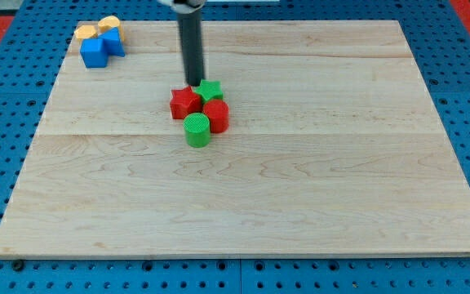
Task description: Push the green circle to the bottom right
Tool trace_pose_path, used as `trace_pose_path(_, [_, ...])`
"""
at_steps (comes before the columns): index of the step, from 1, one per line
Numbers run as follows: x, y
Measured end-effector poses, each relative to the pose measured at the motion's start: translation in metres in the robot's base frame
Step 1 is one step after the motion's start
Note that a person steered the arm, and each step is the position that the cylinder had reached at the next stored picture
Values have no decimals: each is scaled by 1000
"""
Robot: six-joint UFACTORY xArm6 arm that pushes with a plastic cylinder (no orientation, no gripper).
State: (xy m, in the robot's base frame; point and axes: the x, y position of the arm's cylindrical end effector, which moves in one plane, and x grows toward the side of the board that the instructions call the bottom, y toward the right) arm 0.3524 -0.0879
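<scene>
The green circle [197, 129] stands near the middle of the wooden board [300, 188], at the bottom of a tight cluster. Touching it on the upper right is a red block [216, 114]. A red star [185, 102] lies above left of it and a green star [210, 90] above right. My tip [193, 84] comes down from the view's top and rests at the upper edge of the cluster, between the red star and the green star, above the green circle.
Two blue blocks [100, 46] and two yellow-orange blocks [96, 28] sit grouped at the board's top left corner. A blue pegboard [6, 114] surrounds the board.
</scene>
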Motion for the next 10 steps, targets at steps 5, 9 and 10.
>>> trace_pose_path(5, [-82, -216])
trace_pose_path(9, [-41, -158])
trace_pose_path(10, [-18, -113])
